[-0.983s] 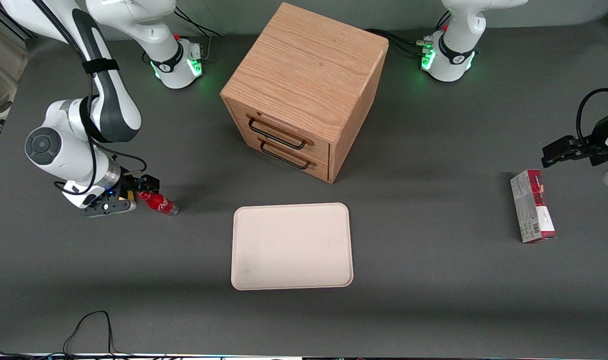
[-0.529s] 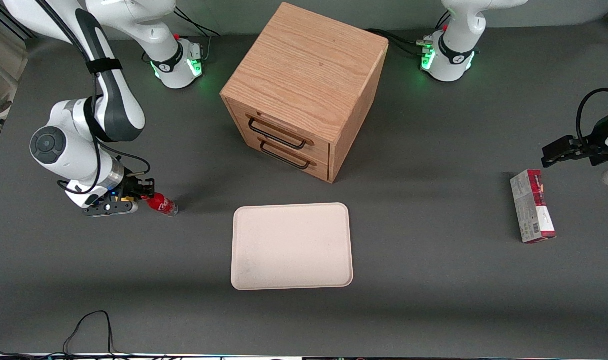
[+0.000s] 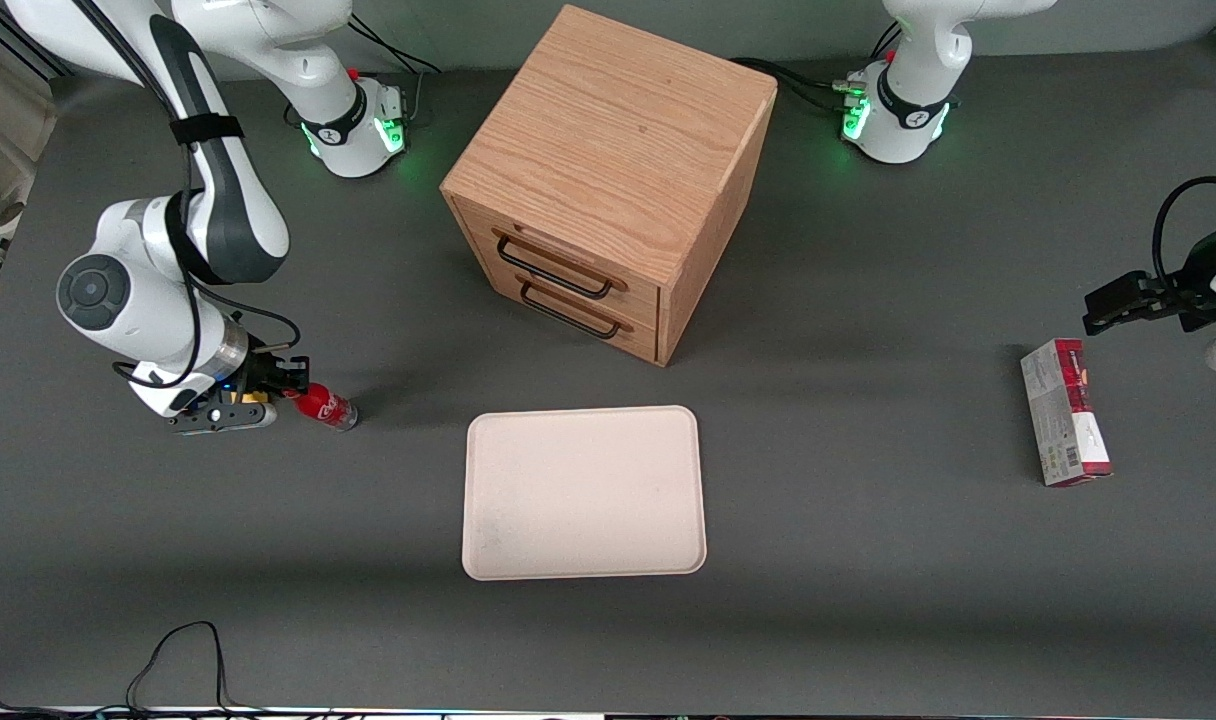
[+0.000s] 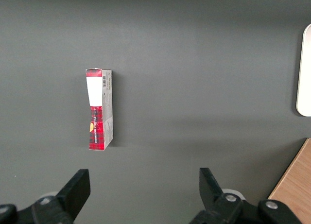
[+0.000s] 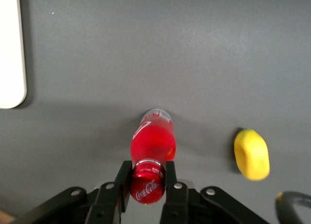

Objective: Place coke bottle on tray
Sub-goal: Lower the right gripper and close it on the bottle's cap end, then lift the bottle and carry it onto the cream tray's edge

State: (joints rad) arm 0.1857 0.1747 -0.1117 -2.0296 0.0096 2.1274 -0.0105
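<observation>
The claw (image 5: 147, 182) has its two fingers (image 5: 122, 180) closed on the red cap and neck of the coke bottle (image 5: 152, 146), pinching it from both sides, with the pads tight against the cap. Gripping that narrow top probably suits the small span of the fingers better than the rounder body would. In the front view the claw (image 3: 286, 386) sits well above the tabletop (image 3: 868, 560) toward the working arm's end, and the coke bottle (image 3: 323, 407) leans out from it toward four o'clock, base closest to the surface. Whether the base touches the tabletop I cannot tell.

From the bottle, the tray (image 3: 584, 492) lies at roughly four o'clock, well apart and bare, its long flat bed offering an easy landing. The carry is not yet made; the bottle seems freshly gripped and must be lifted and moved across.

A small yellow lemon-like object (image 5: 251, 154) rests just beside the bottle, apart from it. The wooden cabinet (image 3: 608, 180) stands at twelve o'clock from the tray, and a red-and-white carton (image 3: 1065, 411) lies toward the parked arm's end.
</observation>
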